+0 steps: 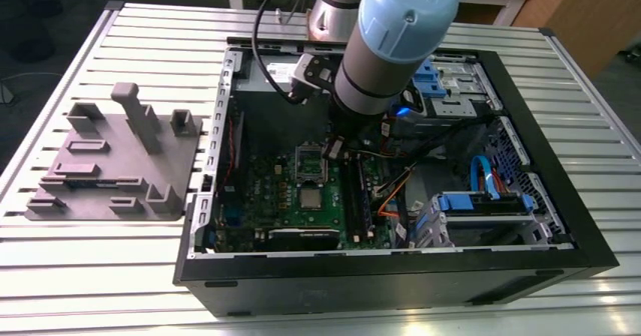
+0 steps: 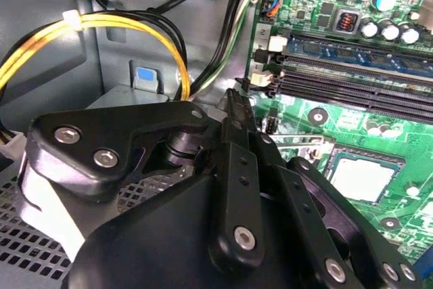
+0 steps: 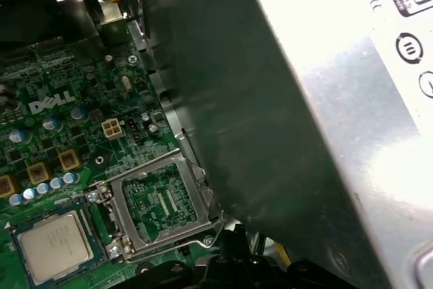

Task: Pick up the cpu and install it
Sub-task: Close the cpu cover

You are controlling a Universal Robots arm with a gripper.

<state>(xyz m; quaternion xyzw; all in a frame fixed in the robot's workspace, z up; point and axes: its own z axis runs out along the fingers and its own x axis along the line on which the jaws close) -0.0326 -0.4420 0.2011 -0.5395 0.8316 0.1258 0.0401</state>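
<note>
The cpu [image 1: 312, 199] is a small silver square lying flat in its socket on the green motherboard [image 1: 290, 216] inside the open computer case. It also shows in both wrist views [image 2: 362, 177] [image 3: 54, 245]. Beside the socket, the silver-framed bracket [image 3: 159, 201] stands swung open [image 1: 311, 163]. My gripper [image 1: 335, 150] hangs inside the case above the board, just beside the bracket and a short way from the cpu. Its black fingers [image 2: 233, 103] meet at a narrow tip, shut with nothing between them. The gripper's dark body [image 3: 223, 265] sits close to the bracket's edge.
A large grey box with a white label [image 3: 352, 99] rises close beside the gripper. Yellow and black cables [image 2: 101, 25] loop near the case wall. Memory slots [image 2: 352, 72] run beside the socket. Blue drive cages [image 1: 486, 201] fill the case's right. A grey fixture plate [image 1: 115, 163] lies outside, left.
</note>
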